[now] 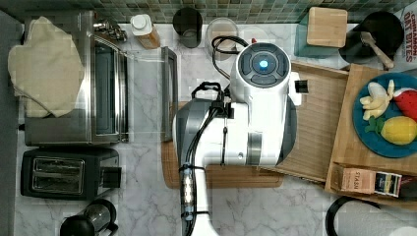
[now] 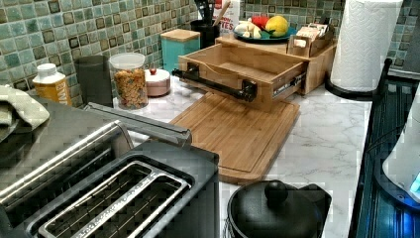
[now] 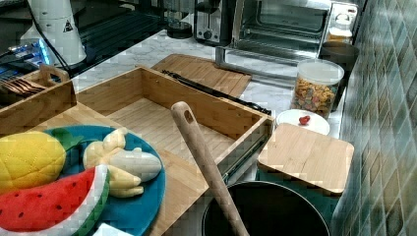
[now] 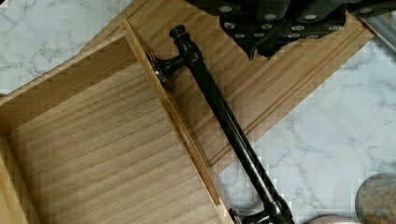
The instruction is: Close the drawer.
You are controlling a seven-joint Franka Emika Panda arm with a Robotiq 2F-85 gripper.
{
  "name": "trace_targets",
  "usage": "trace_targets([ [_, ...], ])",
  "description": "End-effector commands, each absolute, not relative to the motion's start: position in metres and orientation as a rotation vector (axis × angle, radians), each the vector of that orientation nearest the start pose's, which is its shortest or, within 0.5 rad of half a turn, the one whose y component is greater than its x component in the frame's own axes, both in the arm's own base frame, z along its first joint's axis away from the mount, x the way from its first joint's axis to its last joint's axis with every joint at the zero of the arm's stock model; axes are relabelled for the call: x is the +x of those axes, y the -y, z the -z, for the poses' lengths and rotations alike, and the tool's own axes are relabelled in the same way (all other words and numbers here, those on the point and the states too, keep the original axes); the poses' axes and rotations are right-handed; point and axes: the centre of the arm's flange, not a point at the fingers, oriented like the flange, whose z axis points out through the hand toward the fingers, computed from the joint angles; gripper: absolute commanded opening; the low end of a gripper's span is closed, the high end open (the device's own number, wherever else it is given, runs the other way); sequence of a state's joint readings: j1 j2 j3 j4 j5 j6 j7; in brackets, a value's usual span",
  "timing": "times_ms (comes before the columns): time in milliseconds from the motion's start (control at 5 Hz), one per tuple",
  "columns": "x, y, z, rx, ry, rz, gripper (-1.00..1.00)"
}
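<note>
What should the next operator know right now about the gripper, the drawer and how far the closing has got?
Gripper: above the cutting board in front of the drawer's black handle, touching nothing; it is shut.
Drawer: pulled well out of its bamboo cabinet, side slide exposed, nothing inside. Its front hangs over the far end of the cutting board.
Arm: above the drawer front in the top view.
Done: the approach, it seems; no push has landed.
Left: bring the gripper against the handle or front panel and push the drawer straight back until flush with the cabinet.
</note>
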State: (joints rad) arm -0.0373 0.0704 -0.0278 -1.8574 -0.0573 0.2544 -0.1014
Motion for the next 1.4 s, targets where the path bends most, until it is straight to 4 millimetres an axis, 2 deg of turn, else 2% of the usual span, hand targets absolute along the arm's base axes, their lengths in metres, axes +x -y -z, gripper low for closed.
trace_targets([
  [200,0.572,0.036,-0.452,-3.022,-1.170,-0.128,-1.00],
  [400,0.577,0.034,-0.426,-2.976,-1.122,-0.097,-1.00],
  [600,0.584,0.021,-0.402,-2.997,-1.087,-0.067,-1.00],
  [800,0.601,0.021,-0.386,-2.975,-1.078,-0.216,-1.00],
  [1000,0.600,0.021,-0.357,-3.004,-1.022,-0.229,-1.00],
  [1400,0.583,0.027,-0.340,-3.072,-0.897,-0.171,-1.00],
])
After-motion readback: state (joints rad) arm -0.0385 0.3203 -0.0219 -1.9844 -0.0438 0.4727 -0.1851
